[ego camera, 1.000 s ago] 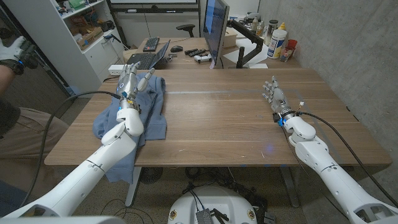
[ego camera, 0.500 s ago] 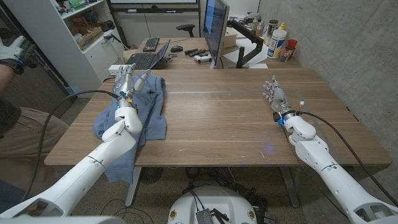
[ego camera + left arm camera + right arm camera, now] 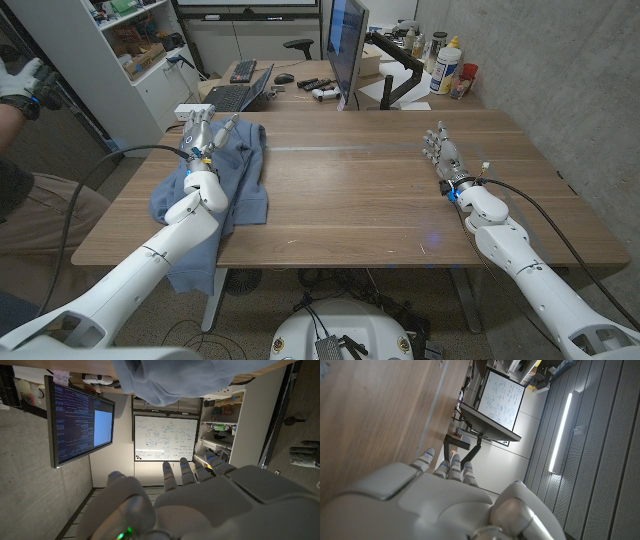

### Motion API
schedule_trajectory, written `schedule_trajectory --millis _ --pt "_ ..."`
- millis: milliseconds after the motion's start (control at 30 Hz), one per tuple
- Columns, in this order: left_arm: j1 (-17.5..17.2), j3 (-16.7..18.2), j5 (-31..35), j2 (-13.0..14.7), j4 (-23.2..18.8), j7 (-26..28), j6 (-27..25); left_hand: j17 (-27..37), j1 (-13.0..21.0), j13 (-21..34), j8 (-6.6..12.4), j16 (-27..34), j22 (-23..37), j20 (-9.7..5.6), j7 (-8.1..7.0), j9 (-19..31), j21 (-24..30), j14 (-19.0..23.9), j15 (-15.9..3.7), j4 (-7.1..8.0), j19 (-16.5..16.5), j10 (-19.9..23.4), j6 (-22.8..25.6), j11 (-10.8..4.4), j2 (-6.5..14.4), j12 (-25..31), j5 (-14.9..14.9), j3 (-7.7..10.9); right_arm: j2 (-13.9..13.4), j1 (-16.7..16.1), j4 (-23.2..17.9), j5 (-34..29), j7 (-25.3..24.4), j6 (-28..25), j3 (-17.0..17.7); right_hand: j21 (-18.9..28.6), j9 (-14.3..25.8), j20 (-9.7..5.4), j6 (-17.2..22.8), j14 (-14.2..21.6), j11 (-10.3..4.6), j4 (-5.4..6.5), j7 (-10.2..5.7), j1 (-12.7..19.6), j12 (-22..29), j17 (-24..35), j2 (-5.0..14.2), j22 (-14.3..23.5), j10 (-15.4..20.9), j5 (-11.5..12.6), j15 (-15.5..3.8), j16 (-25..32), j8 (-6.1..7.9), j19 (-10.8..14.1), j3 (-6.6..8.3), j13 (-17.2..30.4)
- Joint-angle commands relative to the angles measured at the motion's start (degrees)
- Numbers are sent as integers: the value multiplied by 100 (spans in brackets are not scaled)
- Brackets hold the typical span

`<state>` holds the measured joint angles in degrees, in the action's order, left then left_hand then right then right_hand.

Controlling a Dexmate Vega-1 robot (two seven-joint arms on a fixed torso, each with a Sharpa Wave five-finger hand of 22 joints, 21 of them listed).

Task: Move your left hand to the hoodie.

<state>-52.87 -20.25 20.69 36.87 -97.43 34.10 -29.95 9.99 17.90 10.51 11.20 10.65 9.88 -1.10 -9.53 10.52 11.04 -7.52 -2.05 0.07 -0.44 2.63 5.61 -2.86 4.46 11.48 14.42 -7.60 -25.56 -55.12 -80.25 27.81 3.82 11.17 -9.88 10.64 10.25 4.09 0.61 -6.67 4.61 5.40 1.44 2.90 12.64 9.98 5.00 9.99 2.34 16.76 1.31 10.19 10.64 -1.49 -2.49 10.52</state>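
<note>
The blue hoodie [image 3: 225,175] lies crumpled on the wooden table [image 3: 350,200] at its left end, one part hanging over the near edge. The left hand [image 3: 203,135] is raised above the hoodie's far part, fingers apart and pointing away from the robot, with nothing in it; whether it touches the cloth cannot be told from the head view. In the left wrist view the same hand [image 3: 195,495] shows its fingers spread and empty, with the hoodie [image 3: 185,377] beyond the fingertips. The right hand [image 3: 440,152] hovers above the table's right side, well apart from the hoodie, fingers extended and holding nothing; the right wrist view shows it [image 3: 435,495] beside bare wood. Behind the table a monitor [image 3: 80,420] displays lines of text too small to read, and a whiteboard [image 3: 167,437] carries handwriting and sketches that are likewise illegible. Bottles [image 3: 447,65] stand on the far desk, their labels unreadable.
</note>
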Motion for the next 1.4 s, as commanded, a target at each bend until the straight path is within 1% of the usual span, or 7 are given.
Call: schedule_trajectory --millis 33,367,600,700,1100,1400 --pt "170 -116 -172 49 273 -1 114 30 14 20 -19 -12 17 -21 -13 24 -12 -58 -206 -41 -46 -52 -18 -20 -34 -4 24 -9 11 15 46 45 48 4 23 48 34 18 7 -46 7 27 -22 -22 -9 31 81 30 -22 -19 13 25 27 -52 1 22" --pt "309 -228 -258 70 485 11 181 32 8 20 -15 -14 17 -23 -12 25 -10 -73 -198 -44 -48 -66 -16 -12 -34 -7 26 -11 17 33 71 55 68 -20 25 50 34 20 7 -47 3 29 -22 -26 -9 31 77 30 -22 -22 16 26 26 -52 -2 22" --pt "430 -326 -331 47 749 43 295 33 3 21 -12 -20 17 -27 -11 25 -12 -99 -204 -45 -58 -120 -14 -23 -32 -25 28 -13 10 26 59 40 62 -26 26 51 34 19 5 -48 10 30 -20 -29 -6 31 75 30 -16 -24 18 26 26 -53 -3 22" --pt "458 -355 -359 28 806 73 291 34 0 21 -12 -25 17 -68 -11 25 -13 -121 -224 -45 -63 -129 -17 -16 -31 -25 29 -14 1 7 33 34 47 -30 34 51 34 18 4 -48 8 30 -22 -30 -7 31 75 30 -17 -24 14 26 25 -53 -3 22" --pt "515 -417 -483 53 938 107 304 34 -7 22 -11 -23 17 -67 -14 26 -13 -138 -226 -48 -72 -142 -21 -33 -30 -23 32 -17 -56 -85 -56 48 35 -31 75 54 35 11 4 -50 -12 33 -19 -34 -12 31 74 30 -30 -27 14 27 26 -50 -4 22" --pt "533 -481 -498 161 1006 74 259 35 -12 22 -12 -20 17 -66 -15 26 -11 -143 -223 -49 -71 -146 -27 -26 -29 -20 35 -19 -59 -120 -59 60 27 -13 87 54 35 13 3 -49 -7 34 -23 -36 -10 31 72 30 -26 -28 7 27 26 -52 -5 22"
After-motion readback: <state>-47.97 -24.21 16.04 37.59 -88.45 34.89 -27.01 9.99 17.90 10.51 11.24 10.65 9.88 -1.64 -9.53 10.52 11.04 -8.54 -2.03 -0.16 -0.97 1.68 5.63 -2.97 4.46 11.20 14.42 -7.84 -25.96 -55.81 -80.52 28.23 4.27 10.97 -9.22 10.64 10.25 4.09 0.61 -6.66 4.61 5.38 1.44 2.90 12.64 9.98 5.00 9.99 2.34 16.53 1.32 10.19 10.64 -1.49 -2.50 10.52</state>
